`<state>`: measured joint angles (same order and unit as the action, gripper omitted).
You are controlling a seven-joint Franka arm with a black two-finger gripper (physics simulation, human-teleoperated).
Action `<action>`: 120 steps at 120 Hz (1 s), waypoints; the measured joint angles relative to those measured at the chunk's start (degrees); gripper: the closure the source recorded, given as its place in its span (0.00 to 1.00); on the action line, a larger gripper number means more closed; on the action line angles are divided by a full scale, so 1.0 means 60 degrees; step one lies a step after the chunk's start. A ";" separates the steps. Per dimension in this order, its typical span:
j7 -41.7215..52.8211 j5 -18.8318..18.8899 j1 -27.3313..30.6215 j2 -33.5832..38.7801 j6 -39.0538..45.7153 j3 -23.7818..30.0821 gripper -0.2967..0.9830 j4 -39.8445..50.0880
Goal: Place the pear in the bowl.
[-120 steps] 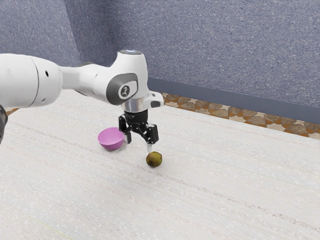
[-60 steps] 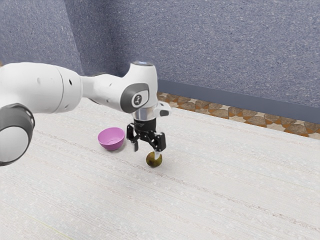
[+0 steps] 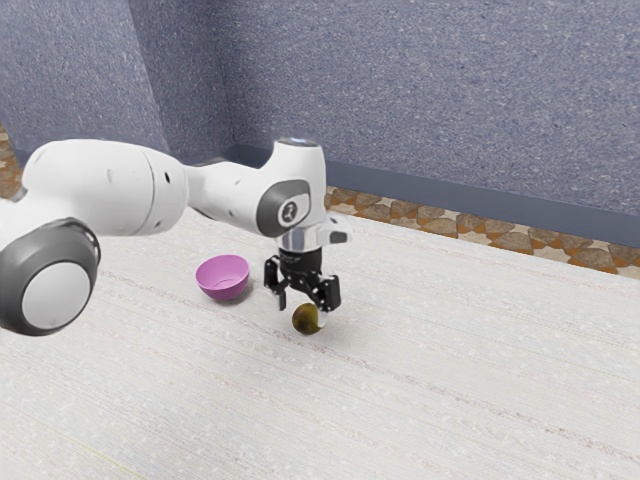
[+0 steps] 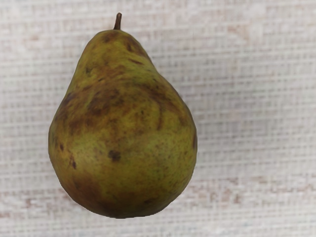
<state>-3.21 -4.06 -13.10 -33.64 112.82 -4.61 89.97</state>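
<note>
Pale tabletop (image 3: 450,390) with faint brownish streaks extends beneath your gripper (image 3: 302,311) and out to all sides of it. Your gripper is directed downward, its two fingers standing wide apart, and it has hold of nothing. Directly under the hand, at fingertip level, you have the pear (image 3: 303,321), resting on the table; one fingertip overlaps its edge in the exterior view, and contact cannot be confirmed. Your wrist view finds the pear lying on its side, green-yellow with brown blotches and a short dark stem (image 4: 118,21). Near the hand, toward the exterior view's left, you have the pink bowl (image 3: 223,279), upright on the table, apart from both pear and gripper. Farther out, beyond the hand and the table's edge, are a strip of stone-patterned floor (image 3: 510,238), a grey-blue baseboard (image 3: 480,216) and a speckled blue-grey wall (image 3: 430,100).
</note>
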 joint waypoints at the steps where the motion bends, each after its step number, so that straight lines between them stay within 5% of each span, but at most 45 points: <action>1: 0.0006 -0.0009 0.0000 -0.0020 0.0006 -0.0001 0.23 -0.0011; 104: 0.0901 -0.0414 0.0119 -0.1287 0.0242 -0.0154 0.23 -0.0971; 120: 0.0997 -0.0495 0.0118 -0.1302 0.0248 -0.0154 0.29 -0.0972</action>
<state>2.78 -7.03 -12.39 -41.45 114.30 -5.54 84.13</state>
